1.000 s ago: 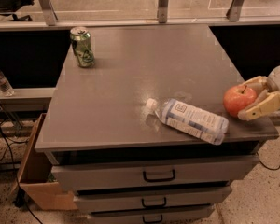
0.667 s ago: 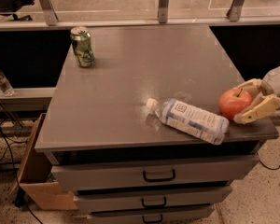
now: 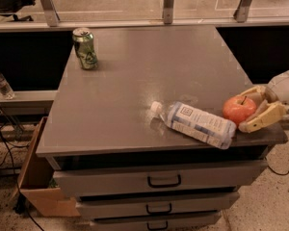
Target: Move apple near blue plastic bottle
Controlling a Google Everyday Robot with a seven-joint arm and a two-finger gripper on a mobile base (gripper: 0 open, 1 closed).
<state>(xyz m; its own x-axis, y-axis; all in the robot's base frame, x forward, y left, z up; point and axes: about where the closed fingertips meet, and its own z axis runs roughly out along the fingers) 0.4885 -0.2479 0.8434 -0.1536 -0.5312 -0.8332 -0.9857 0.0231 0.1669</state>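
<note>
The red-orange apple (image 3: 239, 109) sits at the right front of the grey cabinet top (image 3: 149, 76), between the two yellowish fingers (image 3: 262, 120) of my gripper (image 3: 244, 111), which reaches in from the right edge and is opening. The blue plastic bottle (image 3: 197, 123) lies on its side just left of the apple, white cap pointing left, its base almost touching the apple.
A green soda can (image 3: 85, 48) stands at the back left of the top. A small clear bottle (image 3: 1, 83) stands on a low shelf off to the left. A cardboard box (image 3: 36, 177) sits on the floor at lower left. Drawers (image 3: 161, 182) face front.
My gripper has carried the apple a little to the left, closer to the bottle's base. The bottle and can have not moved.
</note>
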